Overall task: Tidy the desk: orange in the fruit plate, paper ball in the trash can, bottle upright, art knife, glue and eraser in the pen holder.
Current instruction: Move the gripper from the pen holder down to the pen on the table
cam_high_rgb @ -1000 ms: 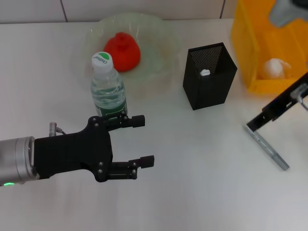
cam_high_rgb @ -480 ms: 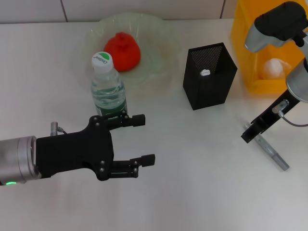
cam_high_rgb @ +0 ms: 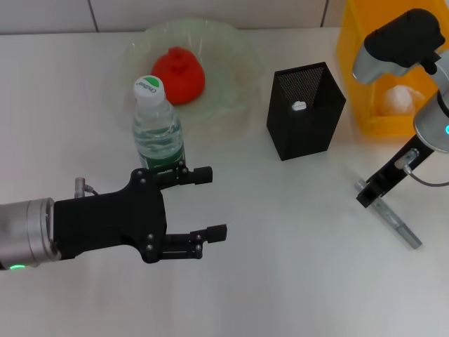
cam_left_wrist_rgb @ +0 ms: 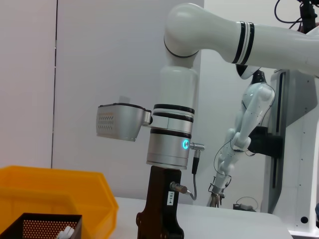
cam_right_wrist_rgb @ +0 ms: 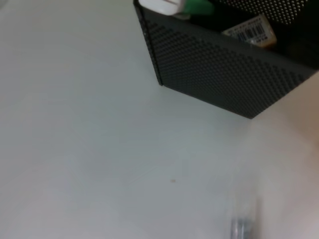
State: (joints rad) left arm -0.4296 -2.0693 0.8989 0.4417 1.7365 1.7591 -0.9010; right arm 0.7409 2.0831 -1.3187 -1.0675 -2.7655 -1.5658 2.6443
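Right gripper (cam_high_rgb: 365, 194): lowered onto the far end of the glue (cam_high_rgb: 391, 218), which lies flat on the desk at 4 o'clock from the pen holder (cam_high_rgb: 306, 112). Finger state: cannot tell.

Left gripper (cam_high_rgb: 210, 203): fingers spread, empty, at 6 o'clock from the upright bottle (cam_high_rgb: 158, 126).

Orange (cam_high_rgb: 179, 74): in the plate (cam_high_rgb: 231, 63). Paper ball (cam_high_rgb: 398, 100): in the trash can (cam_high_rgb: 358, 63). Knife (cam_right_wrist_rgb: 192, 6) and eraser (cam_right_wrist_rgb: 251, 31): inside the pen holder.

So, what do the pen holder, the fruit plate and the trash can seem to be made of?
The pen holder looks like black metal wire mesh, matt; fine holes show across its walls. The fruit plate seems to be translucent pale-green plastic or glass, since the table shows through it. The trash can looks like smooth, bright yellow moulded plastic.
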